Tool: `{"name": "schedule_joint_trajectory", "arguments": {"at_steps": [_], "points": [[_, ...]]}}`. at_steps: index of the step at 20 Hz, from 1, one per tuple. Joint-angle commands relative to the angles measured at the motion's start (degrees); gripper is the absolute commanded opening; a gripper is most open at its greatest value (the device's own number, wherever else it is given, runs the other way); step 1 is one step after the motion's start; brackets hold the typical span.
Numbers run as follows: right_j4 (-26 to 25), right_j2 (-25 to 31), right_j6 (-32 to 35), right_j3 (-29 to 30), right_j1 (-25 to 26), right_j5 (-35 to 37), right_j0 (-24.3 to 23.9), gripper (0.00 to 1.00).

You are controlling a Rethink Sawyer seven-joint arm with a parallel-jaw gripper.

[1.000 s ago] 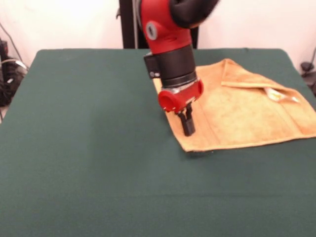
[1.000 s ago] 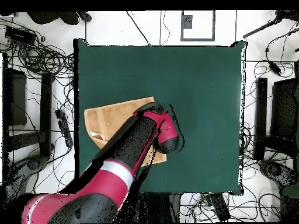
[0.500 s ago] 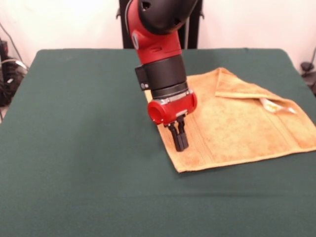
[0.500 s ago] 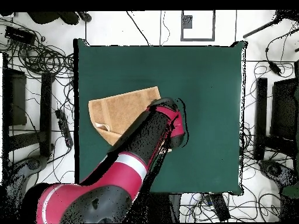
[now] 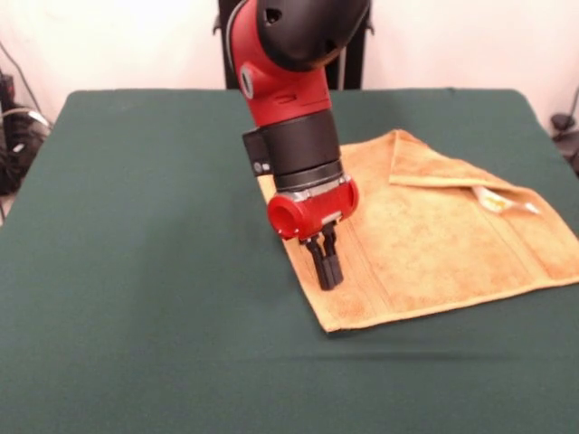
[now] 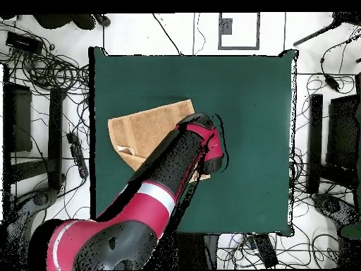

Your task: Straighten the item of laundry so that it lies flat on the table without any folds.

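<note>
Towel edge pinched for spreading

I hold the gripper (image 5: pixel 327 276) pressed together on the towel (image 5: pixel 434 235), frame centre; upper-right fold remains on the table (image 5: pixel 136 226).

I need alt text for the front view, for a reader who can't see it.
A red and black robot arm's tool, fingers together, touches the left part of a golden-orange towel on a dark green table. The towel's far corner is folded over, beside a small white tag.
</note>
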Motion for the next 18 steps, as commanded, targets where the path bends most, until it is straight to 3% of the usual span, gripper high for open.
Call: {"name": "schedule_joint_trajectory", "arguments": {"at_steps": [1, 16, 18], "points": [[5.2, 7.1, -16.6, -6.0, 11.5, 15.6, -1.1, 0.00], [3.0, 3.8, -15.6, -6.8, 12.5, 14.6, -0.8, 0.00], [1.7, 3.1, -12.9, -6.1, 12.1, 13.4, 0.1, 0.00]]}}
